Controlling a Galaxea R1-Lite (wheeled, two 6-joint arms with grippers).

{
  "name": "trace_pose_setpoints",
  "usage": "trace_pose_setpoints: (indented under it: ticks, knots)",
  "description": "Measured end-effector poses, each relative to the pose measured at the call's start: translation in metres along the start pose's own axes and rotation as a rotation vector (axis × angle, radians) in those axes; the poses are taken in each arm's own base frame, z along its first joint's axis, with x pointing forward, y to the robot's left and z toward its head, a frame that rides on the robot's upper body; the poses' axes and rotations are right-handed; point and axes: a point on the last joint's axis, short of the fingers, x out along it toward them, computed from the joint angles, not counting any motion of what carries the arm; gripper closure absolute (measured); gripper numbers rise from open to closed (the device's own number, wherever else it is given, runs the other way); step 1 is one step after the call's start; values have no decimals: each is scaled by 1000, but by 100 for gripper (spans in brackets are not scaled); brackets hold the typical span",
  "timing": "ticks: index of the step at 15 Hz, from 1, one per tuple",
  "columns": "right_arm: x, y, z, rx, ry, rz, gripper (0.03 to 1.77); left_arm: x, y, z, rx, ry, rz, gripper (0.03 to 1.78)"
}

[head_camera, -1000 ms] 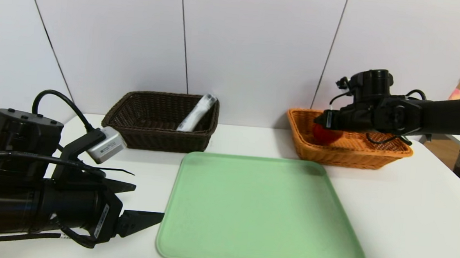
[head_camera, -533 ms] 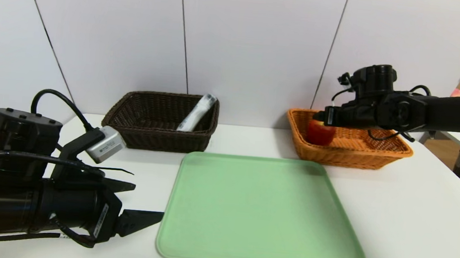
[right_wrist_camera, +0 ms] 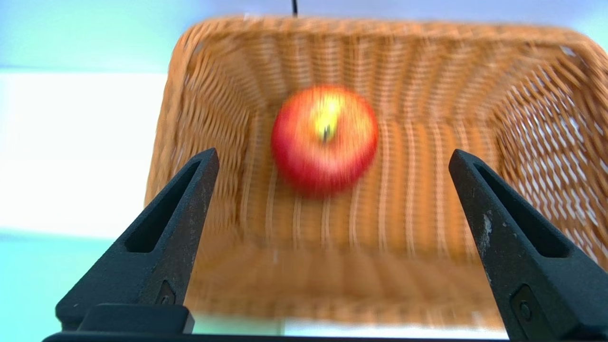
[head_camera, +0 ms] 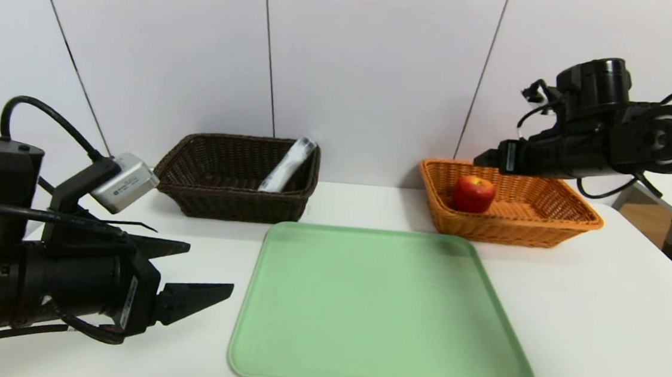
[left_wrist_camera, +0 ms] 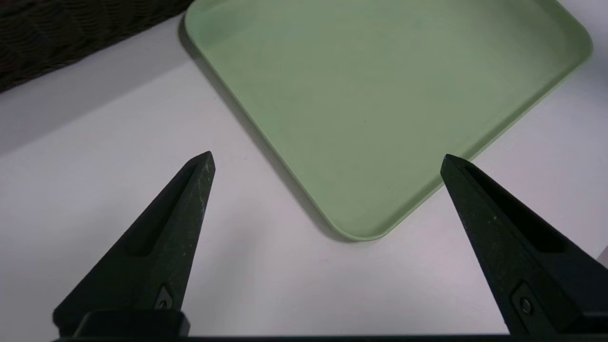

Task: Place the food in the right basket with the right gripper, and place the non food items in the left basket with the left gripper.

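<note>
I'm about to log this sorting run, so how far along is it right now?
Nearly done by the look of it. The apple lies in the orange-tan basket, with the right gripper open above it, holding nothing. A white bottle leans inside the dark brown basket. The green tray holds nothing. The left gripper is open beside the tray. No spoon is visible, so I cannot confirm it.

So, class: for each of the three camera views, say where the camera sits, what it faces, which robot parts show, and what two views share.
Head view: high on the robot, facing tray, dark basket, orange basket; both arms show.
Left wrist view: behind the open left gripper, facing tray and table.
Right wrist view: behind the open right gripper, above the orange basket, facing the apple.
Shared: head and right wrist views both show the apple.
</note>
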Motion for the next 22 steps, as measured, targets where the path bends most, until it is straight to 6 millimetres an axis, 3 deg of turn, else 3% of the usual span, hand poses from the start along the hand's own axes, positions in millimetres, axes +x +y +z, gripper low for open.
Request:
trace_pose_setpoints:
  ticks: [3, 12, 22]
  knots:
    - [-49, 4, -9, -16, 40, 21, 12, -10, -1, 7, 12, -45, 88, 12]
    - [-178, 7, -69, -59, 44, 119, 11, -33, -1, 11, 10, -99, 390, 12]
    - [-290, -30, -158, -51, -42, 129, 11, -87, -14, -3, 25, -150, 454, 12]
